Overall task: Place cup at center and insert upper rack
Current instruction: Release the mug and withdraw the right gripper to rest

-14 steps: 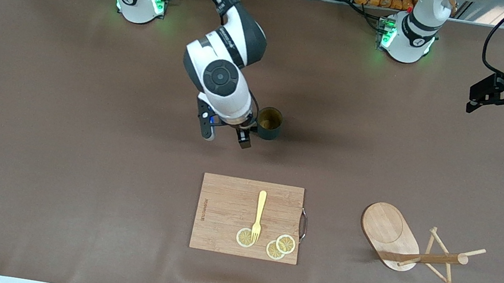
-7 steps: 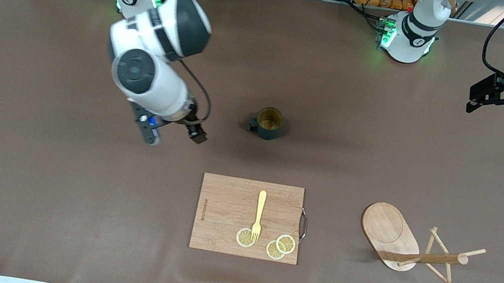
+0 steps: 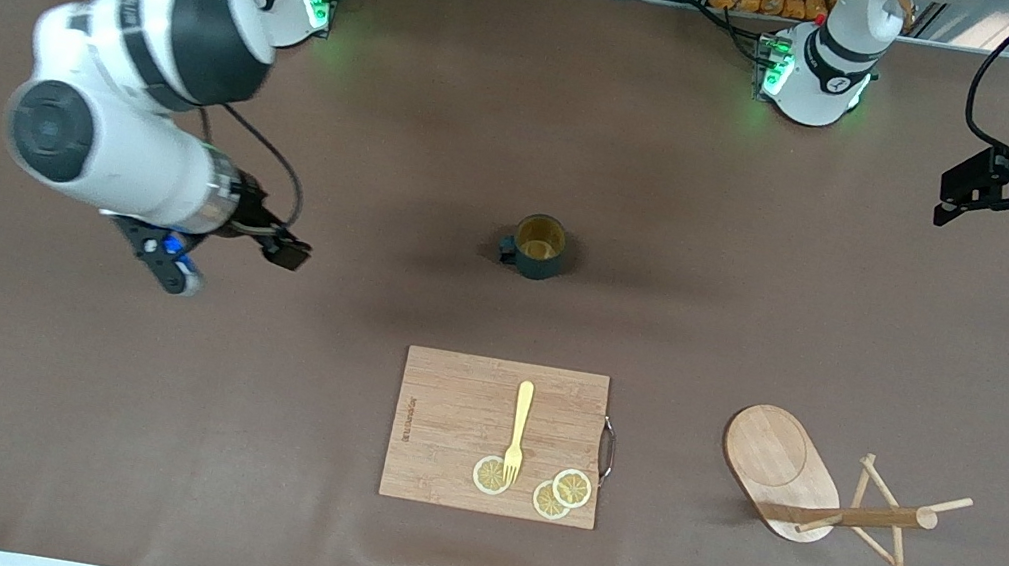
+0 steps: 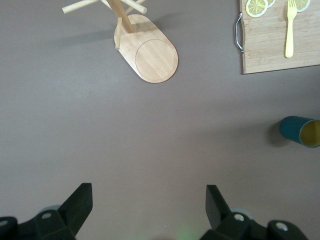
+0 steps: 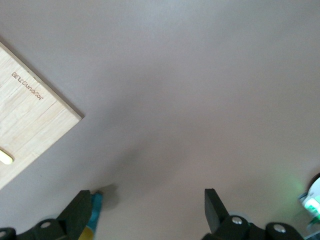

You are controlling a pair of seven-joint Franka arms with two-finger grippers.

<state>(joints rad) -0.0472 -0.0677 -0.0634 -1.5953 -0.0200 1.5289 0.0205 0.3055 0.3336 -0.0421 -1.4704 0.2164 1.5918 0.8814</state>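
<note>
A: Front view?
B: Cup [image 3: 539, 246] stands upright at mid-worktop [image 3: 383, 153], nothing touching it. Rack [image 3: 825, 496] stands upright toward the left arm's end, nearer the camera than the cup. Board [image 3: 497, 436] sits nearer the camera than the cup, with a fork [image 3: 518, 432] and lemon slices [image 3: 548, 488] on it.
A: Grippers there?
B: Right gripper [image 3: 226, 254] is up over bare worktop toward the right arm's end, well apart from the cup, holding nothing. Left gripper [image 3: 958, 198] hangs over the left arm's end, empty; that arm waits.
A: Left wrist view?
B: Left gripper [image 4: 146, 205] has its jaws spread wide, nothing between. Rack [image 4: 142, 45], board [image 4: 280, 35] and cup [image 4: 301, 131] all show below it.
A: Right wrist view?
B: Right gripper [image 5: 145, 207] jaws wide apart, empty. Board corner [image 5: 30, 135] in sight, a sliver of cup [image 5: 94, 220] at the edge beside one finger [image 5: 77, 212]; contact there can't be told.
</note>
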